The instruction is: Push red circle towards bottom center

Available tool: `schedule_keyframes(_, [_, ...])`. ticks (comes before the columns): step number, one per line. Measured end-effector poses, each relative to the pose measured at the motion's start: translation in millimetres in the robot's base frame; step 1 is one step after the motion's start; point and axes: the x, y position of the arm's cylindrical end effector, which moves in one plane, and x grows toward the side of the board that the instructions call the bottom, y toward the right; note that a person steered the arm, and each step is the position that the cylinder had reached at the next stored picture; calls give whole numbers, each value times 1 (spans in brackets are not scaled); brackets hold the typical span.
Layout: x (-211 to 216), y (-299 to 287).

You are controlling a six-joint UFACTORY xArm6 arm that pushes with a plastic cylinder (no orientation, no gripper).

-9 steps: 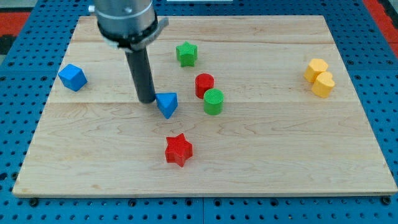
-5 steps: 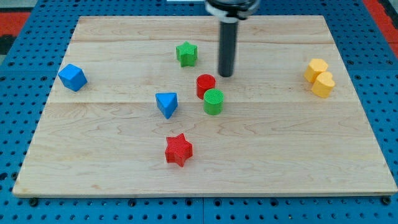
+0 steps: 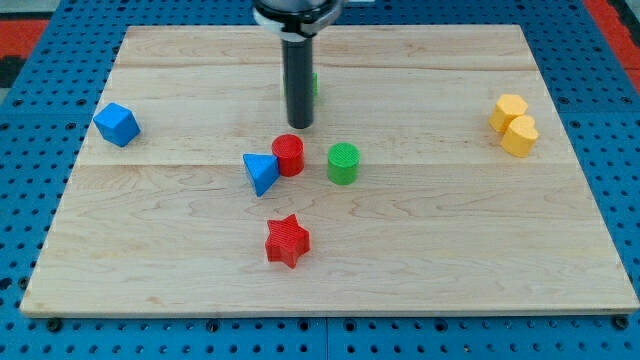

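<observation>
At view's left, on the wooden table [image 3: 150,250]: one blue cube [image 3: 117,124], alone. Toward centre: blue triangle [image 3: 261,172], touching red circle [image 3: 289,155] on its right. Red circle lies near the table's middle. My tip [image 3: 300,124] stands just above the red circle, rod hiding most of a green star [image 3: 314,84]. No hand fitted; state not applicable. Below: red star [image 3: 287,241]. Right of the circle, apart: green cylinder [image 3: 343,163]. Far right: two yellow blocks [image 3: 514,124], touching.
</observation>
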Motion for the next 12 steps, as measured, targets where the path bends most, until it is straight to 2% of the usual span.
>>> schedule_keyframes(1, [22,-16])
schedule_keyframes(2, [49,13])
schedule_keyframes(3, [52,26])
schedule_keyframes(4, [43,7])
schedule_keyframes(6, [121,33])
schedule_keyframes(8, [89,37])
schedule_keyframes(9, [99,49])
schedule_keyframes(10, [137,51])
schedule_keyframes(11, [145,51])
schedule_keyframes(12, [129,64])
